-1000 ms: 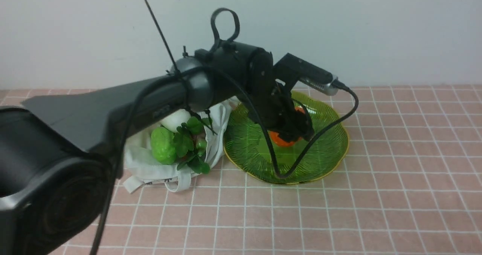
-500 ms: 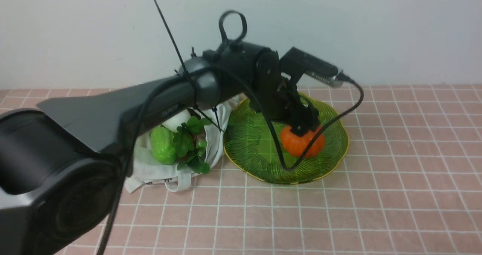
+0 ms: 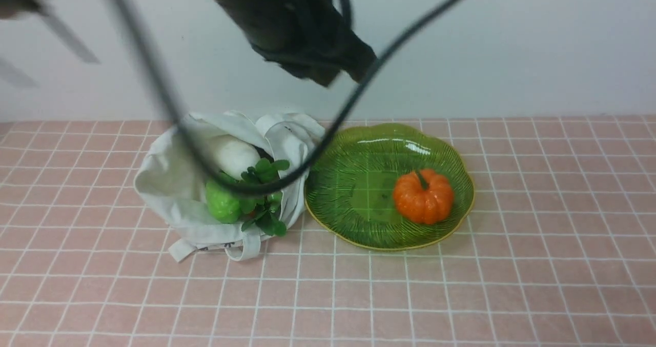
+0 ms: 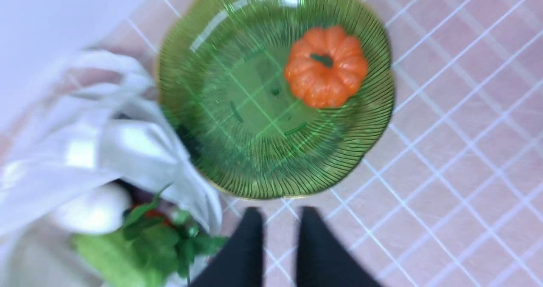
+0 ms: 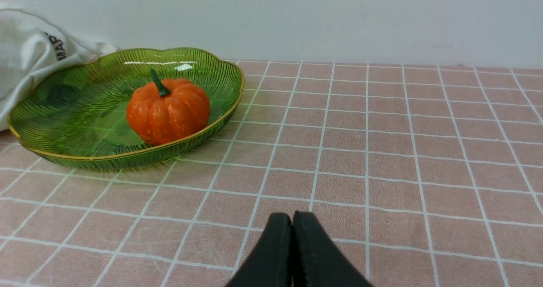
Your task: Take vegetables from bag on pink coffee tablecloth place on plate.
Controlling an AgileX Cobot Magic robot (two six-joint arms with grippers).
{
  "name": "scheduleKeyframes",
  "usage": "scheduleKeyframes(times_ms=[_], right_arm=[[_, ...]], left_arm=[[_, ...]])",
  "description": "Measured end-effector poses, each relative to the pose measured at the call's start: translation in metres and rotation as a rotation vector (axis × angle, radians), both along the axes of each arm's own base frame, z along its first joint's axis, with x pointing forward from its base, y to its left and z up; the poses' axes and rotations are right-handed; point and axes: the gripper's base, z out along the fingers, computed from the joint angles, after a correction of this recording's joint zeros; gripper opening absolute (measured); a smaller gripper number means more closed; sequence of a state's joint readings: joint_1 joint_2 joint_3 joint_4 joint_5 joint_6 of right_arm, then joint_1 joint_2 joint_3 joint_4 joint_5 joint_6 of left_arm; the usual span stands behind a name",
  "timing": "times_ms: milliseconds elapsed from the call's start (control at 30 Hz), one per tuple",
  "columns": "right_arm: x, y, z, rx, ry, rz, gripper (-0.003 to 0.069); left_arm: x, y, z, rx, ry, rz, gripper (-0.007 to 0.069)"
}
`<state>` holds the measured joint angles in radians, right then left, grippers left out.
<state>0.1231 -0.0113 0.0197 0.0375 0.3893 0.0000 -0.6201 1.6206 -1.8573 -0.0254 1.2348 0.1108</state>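
While the orange pumpkin (image 3: pixel 423 197) sits on the green plate (image 3: pixel 353 219), the left gripper (image 4: pixel 280 232) hangs high above!

Its jaws stand a little apart, nothing between them, and over on the right gripper (image 5: pixel 292 221) the jaws are together! Look left of the plate: the white bag (image 3: pixel 174 183) lies on the pink tablecloth (image 3: pixel 435 296), with the white piece (image 3: pixel 234 157), bumpy green piece (image 3: pixel 223 206) and leafy sprigs (image 3: pixel 264 219) at its mouth!

The surface bears a pink, white-gridded tablecloth (image 3: pixel 487 285). Directly on the cloth lie an off-white bag (image 3: pixel 174 193) and, just beside it, a green scalloped plate (image 3: pixel 353 198).
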Motion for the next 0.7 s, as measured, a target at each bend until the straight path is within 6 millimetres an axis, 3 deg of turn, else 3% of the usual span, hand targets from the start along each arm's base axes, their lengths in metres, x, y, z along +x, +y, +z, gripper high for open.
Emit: scheduleKeyframes(times_ms=[67, 100, 167, 200, 233, 367, 467, 567, 700], right_arm=[[0.000, 0.000, 0.000, 0.000, 0.000, 0.000, -0.0015], [0.000, 0.000, 0.000, 0.000, 0.000, 0.000, -0.0015], [0.000, 0.000, 0.000, 0.000, 0.000, 0.000, -0.0015], [0.000, 0.000, 0.000, 0.000, 0.000, 0.000, -0.0015], [0.000, 0.000, 0.000, 0.000, 0.000, 0.000, -0.0015], [0.000, 0.000, 0.000, 0.000, 0.000, 0.000, -0.0015], [0.000, 0.000, 0.000, 0.000, 0.000, 0.000, -0.0015], [0.000, 0.000, 0.000, 0.000, 0.000, 0.000, -0.0015], [0.000, 0.000, 0.000, 0.000, 0.000, 0.000, -0.0015]], left_arm=[[-0.032, 0.023, 0.010, -0.017, -0.011, 0.008, 0.0003], [-0.034, 0.024, 0.010, -0.018, -0.010, 0.009, 0.0001], [-0.069, 0.049, -0.004, 0.008, 0.028, 0.012, -0.0005], [-0.071, 0.051, -0.005, 0.010, 0.031, 0.013, -0.0005], [-0.091, 0.064, -0.021, 0.025, 0.064, 0.013, -0.0005], [-0.139, 0.095, -0.068, 0.012, 0.106, 0.012, -0.0005], [-0.152, 0.103, -0.084, -0.051, 0.061, 0.018, -0.0005], [-0.175, 0.118, -0.123, -0.248, -0.094, 0.056, -0.0005], [-0.184, 0.125, -0.151, -0.487, -0.205, 0.148, -0.0005]])
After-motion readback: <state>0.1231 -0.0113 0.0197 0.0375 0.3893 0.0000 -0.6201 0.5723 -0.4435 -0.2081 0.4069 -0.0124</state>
